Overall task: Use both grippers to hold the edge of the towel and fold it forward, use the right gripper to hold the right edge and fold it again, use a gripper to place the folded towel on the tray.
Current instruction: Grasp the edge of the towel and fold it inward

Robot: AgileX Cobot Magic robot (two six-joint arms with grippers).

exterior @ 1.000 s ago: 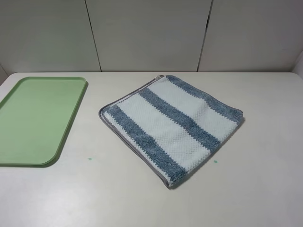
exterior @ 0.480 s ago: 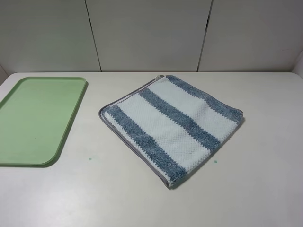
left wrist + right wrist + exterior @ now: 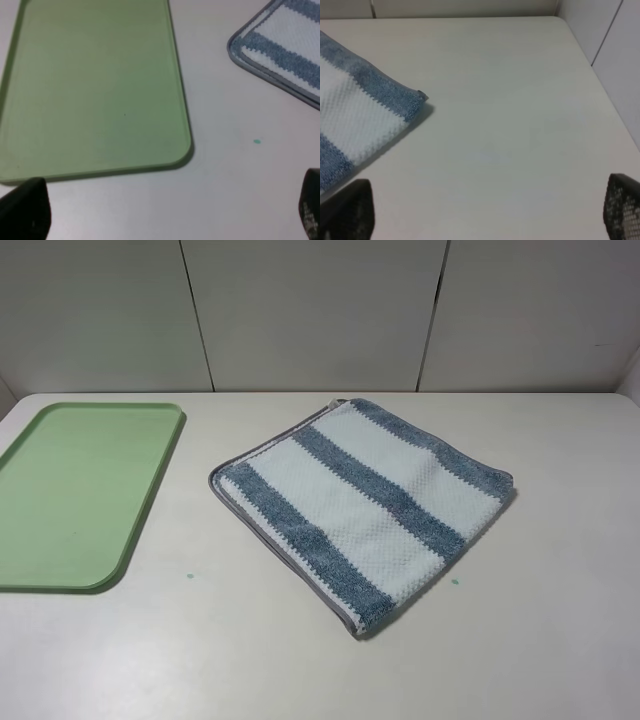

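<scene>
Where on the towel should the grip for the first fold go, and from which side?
Probably the grey hem along its near-left side, pinched near both ends, coming from the near side: the towel lies flat and turned cornerwise, so only that raised border offers a pinch.

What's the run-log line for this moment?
towel: flat on table, untouched | tray: empty, left of towel | left gripper: open, holding nothing | right gripper: open, holding nothing
</scene>
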